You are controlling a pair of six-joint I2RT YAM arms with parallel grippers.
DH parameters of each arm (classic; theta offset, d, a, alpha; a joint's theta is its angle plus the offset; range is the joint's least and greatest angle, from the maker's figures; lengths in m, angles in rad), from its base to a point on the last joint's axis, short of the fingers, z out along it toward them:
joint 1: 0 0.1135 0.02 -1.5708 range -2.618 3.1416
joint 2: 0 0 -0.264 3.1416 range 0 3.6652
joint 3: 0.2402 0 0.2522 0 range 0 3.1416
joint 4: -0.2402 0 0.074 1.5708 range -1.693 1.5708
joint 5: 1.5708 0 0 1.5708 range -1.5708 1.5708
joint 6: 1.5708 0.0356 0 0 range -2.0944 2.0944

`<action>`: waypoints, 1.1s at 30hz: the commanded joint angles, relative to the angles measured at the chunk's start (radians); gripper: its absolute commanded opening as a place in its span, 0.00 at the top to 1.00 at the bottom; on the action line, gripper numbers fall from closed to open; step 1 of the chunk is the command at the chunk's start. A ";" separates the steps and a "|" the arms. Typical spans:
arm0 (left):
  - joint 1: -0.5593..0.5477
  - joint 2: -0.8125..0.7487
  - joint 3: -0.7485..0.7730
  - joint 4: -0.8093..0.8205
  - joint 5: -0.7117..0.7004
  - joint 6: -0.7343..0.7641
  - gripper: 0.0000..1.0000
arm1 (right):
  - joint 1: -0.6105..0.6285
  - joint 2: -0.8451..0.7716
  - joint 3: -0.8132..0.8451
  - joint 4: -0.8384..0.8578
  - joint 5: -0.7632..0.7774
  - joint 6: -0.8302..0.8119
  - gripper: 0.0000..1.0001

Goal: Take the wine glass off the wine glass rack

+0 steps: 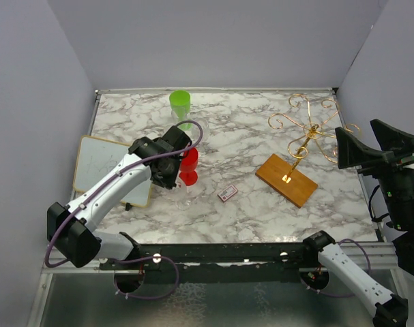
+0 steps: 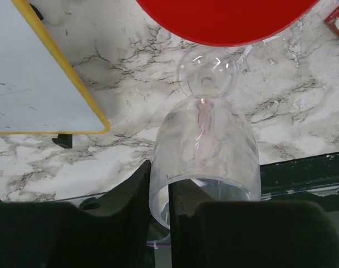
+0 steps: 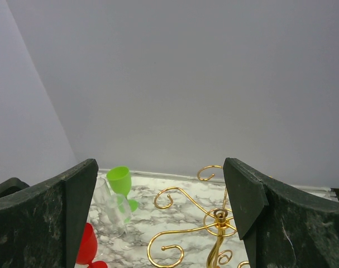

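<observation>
Your left end effector (image 2: 160, 184) is nearly closed, pinching the rim wall of the clear wine glass (image 2: 205, 145): one finger (image 2: 130, 218) sits outside the bowl and the other reaches inside it. Your left arm (image 1: 104, 194) stretches from its base at the near left corner, forward and to the right across the marble counter (image 1: 261, 218), with the wrist turned down. It passes over the near corner of the yellow-edged whiteboard (image 1: 101, 163) lying flat at the left.

The wine glass is off the wine glass rack (image 1: 309, 133) and well apart from it, at the counter's left centre. In the left wrist view it points away from the camera, with its round foot farthest out, just under the red glass (image 1: 189, 163). You cannot tell whether the foot touches the counter. Farther back, near the rear wall, a green glass (image 1: 180, 103) stands upright. Just right of the held glass a small red box (image 1: 227, 193) lies flat.

To the right, the rack stands upright on its brown wooden base (image 1: 286, 179), its gold scrolls carrying nothing.

Your right end effector (image 3: 161, 164) is spread wide and holds nothing. It is raised beside the rack at the right edge, facing the rear wall, with the right arm (image 1: 350, 262) rising from its near-right base.
</observation>
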 commanded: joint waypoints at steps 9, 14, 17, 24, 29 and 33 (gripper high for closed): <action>0.001 -0.002 0.109 0.022 0.042 0.028 0.46 | 0.004 0.002 -0.005 -0.019 -0.002 -0.049 0.04; 0.000 -0.045 0.207 0.019 0.044 0.044 0.32 | 0.004 0.015 0.006 -0.066 0.007 -0.068 0.04; 0.001 -0.067 0.265 0.021 0.044 0.063 0.27 | 0.004 0.020 0.010 -0.097 0.009 -0.075 0.03; 0.001 -0.131 0.399 0.093 0.078 0.107 0.23 | 0.003 0.050 0.088 -0.219 0.054 -0.005 0.00; 0.000 -0.240 0.407 0.375 0.161 0.147 0.22 | 0.004 0.034 0.111 -0.256 0.045 0.017 0.00; 0.000 -0.386 0.289 0.716 0.174 0.167 0.17 | 0.004 0.033 0.155 -0.298 0.053 0.023 0.00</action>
